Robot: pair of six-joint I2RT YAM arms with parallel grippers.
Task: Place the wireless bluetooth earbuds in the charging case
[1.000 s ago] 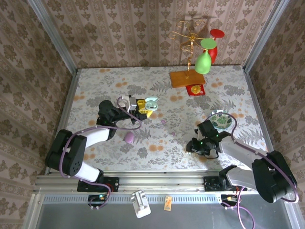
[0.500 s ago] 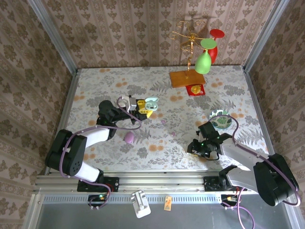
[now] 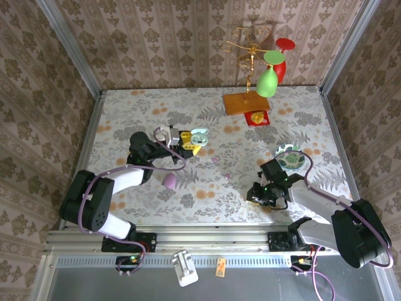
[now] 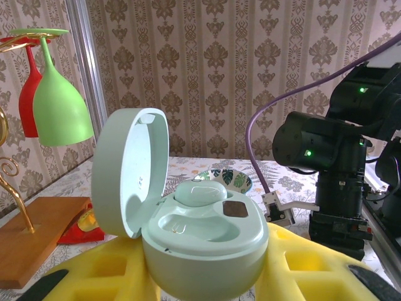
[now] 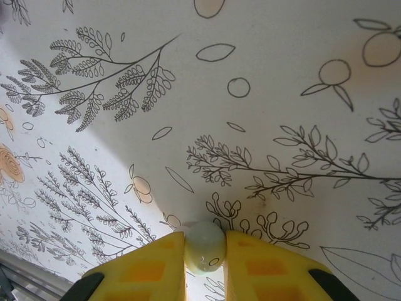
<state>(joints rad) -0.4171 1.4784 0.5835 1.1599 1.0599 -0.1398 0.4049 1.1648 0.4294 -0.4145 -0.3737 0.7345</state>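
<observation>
My left gripper [image 3: 190,142] is shut on a mint charging case [image 4: 203,235], held upright between its yellow fingers [image 4: 313,263] with the lid [image 4: 128,172] swung open. One pale mint earbud [image 4: 202,192] sits in the far socket; the near socket is empty. Low over the table at the right front, my right gripper [image 3: 253,194] has its yellow pads [image 5: 150,269] pressed on both sides of a small whitish-mint earbud [image 5: 205,246] that rests on the tablecloth. Two tiny pinkish earbuds [image 3: 215,160] [image 3: 227,177] lie mid-table.
A lilac oval case [image 3: 170,181] lies on the cloth in front of the left gripper. A leaf-patterned bowl [image 3: 292,158] sits behind the right arm. At the back stands a wooden-based rack [image 3: 246,102] with hanging green and red glasses [image 3: 267,80].
The right gripper's jaws have closed onto the earbud and the arm has edged slightly. The left arm and the case have stayed still.
</observation>
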